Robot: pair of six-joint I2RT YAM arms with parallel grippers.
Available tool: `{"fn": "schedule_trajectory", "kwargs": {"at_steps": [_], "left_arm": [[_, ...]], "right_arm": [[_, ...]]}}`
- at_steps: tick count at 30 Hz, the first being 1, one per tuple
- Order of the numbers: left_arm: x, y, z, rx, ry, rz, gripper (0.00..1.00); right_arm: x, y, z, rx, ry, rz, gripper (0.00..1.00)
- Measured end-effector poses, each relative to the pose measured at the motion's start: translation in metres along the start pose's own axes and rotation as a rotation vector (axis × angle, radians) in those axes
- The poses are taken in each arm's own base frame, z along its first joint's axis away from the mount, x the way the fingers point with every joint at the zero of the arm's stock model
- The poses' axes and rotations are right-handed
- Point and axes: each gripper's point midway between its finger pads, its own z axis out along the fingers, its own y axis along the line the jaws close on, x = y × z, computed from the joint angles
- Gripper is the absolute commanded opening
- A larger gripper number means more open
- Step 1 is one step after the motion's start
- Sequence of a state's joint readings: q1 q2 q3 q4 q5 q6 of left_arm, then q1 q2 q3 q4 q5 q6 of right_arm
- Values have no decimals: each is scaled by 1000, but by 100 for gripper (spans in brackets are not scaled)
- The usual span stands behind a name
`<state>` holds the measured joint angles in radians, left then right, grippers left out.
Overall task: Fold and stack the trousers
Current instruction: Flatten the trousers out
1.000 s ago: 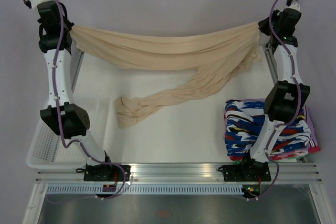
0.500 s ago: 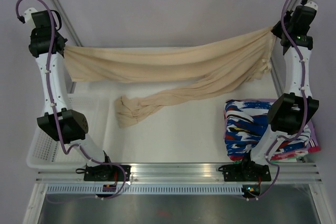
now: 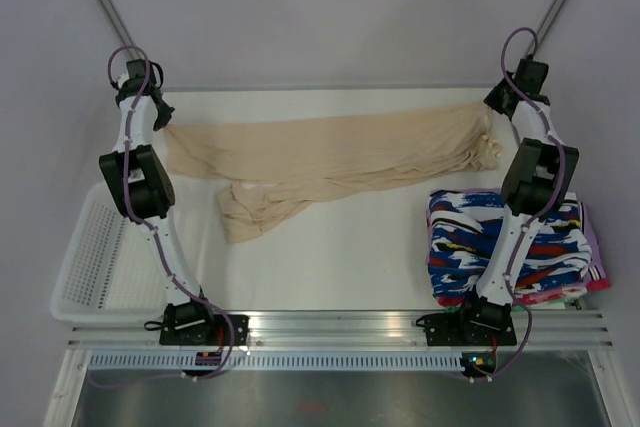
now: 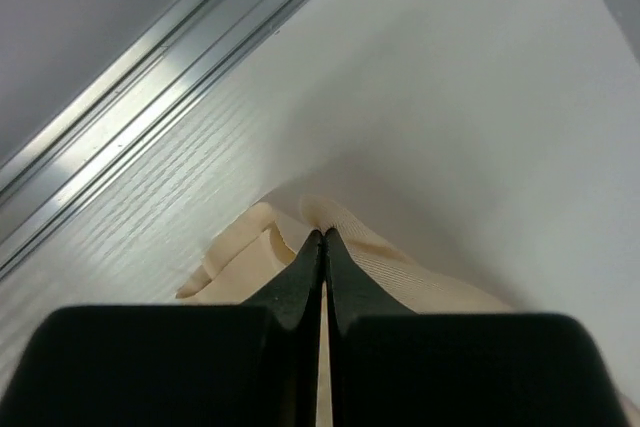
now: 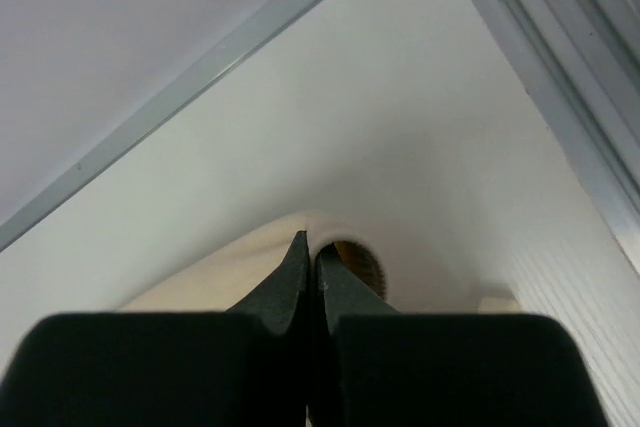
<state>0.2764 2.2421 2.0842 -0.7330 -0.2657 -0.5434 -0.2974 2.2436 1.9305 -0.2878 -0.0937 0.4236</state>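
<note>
The beige trousers are stretched low over the far part of the white table, one leg trailing to a bunched end near the middle left. My left gripper is shut on the left end of the trousers, low at the table. My right gripper is shut on the right end of the trousers, also low at the table. In both wrist views the jaws stand closed with the cloth pinched at the tips.
A stack of folded blue, white, red and black patterned garments sits at the right, by the right arm. A white mesh basket stands at the left edge. Metal frame rails run along the table's far edge.
Both arms have come down from a raised hold. The trousers, hanging in the air between the grippers before, are now held low over the far part of the table.
</note>
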Motion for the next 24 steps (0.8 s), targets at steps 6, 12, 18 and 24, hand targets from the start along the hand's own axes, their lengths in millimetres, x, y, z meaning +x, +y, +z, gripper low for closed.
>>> {"fn": "schedule_trajectory", "kwargs": {"at_steps": [6, 12, 18, 24], "left_arm": [[10, -16, 39, 29, -9, -22, 2], [-5, -40, 60, 97, -93, -58, 2], [-14, -66, 81, 163, -154, -92, 2], [-19, -87, 95, 216, -205, -138, 2]], "right_arm": [[26, -12, 59, -15, 24, 32, 0], [18, -13, 81, -24, -26, 34, 0], [-11, -9, 98, -30, -124, 27, 0], [-14, -13, 121, -31, -178, 54, 0]]}}
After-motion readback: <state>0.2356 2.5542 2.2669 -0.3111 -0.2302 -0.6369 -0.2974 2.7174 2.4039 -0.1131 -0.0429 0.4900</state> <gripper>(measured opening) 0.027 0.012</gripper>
